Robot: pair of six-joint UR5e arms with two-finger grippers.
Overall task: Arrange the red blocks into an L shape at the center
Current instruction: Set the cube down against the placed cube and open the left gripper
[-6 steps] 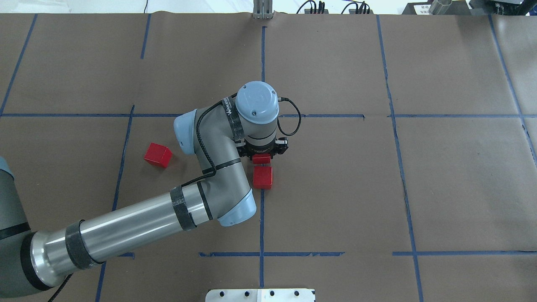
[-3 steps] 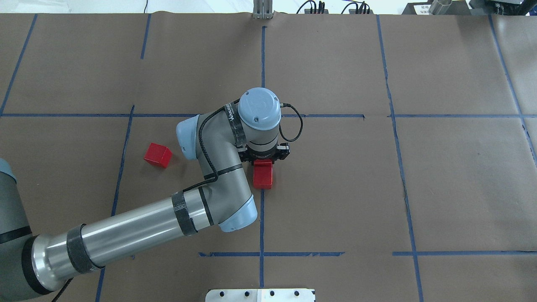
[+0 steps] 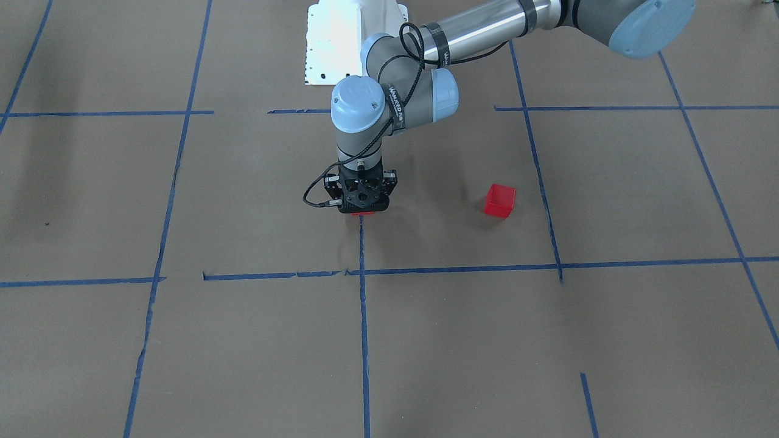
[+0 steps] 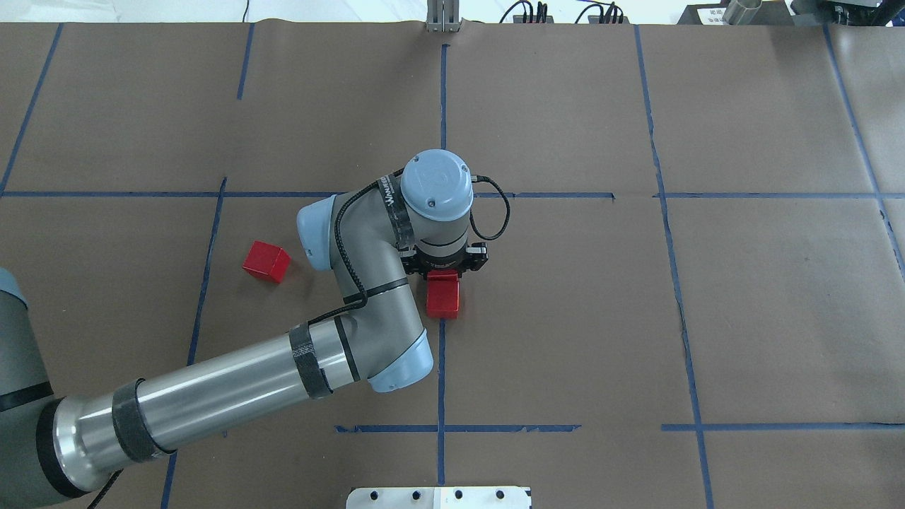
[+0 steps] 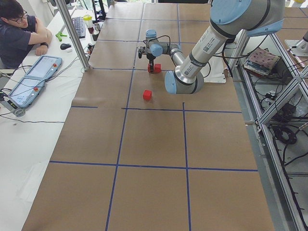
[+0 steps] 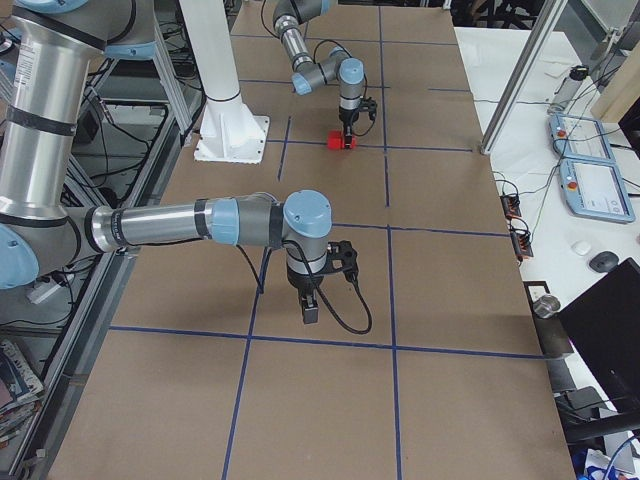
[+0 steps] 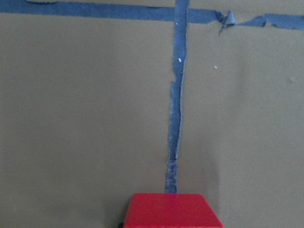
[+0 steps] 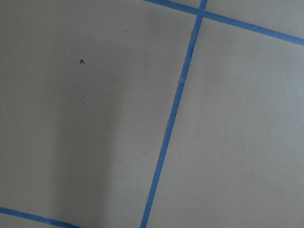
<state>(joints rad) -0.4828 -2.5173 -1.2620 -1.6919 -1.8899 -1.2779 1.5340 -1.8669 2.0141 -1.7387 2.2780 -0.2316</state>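
Observation:
My left gripper [image 4: 443, 274] points straight down at the table's center and is shut on a red block [image 4: 442, 278], set down against a second red block [image 4: 443, 302] on its near side. The two lie in a row on the blue center line. The held block shows at the bottom of the left wrist view [image 7: 171, 211] and as a sliver under the gripper [image 3: 364, 213]. The third red block [image 4: 266, 261] lies apart to the robot's left [image 3: 500, 201]. My right gripper [image 6: 310, 308] shows only in the exterior right view, low over the table; I cannot tell its state.
Blue tape lines [image 4: 442, 367] divide the brown paper into grid squares. The white robot base plate [image 3: 341, 42] sits at the near table edge. An operator [image 5: 19, 29] sits beyond the far edge with pendants beside him.
My left gripper moved toward the robot with its red block and closed the gap to the resting block. In the last half second almost nothing moved.

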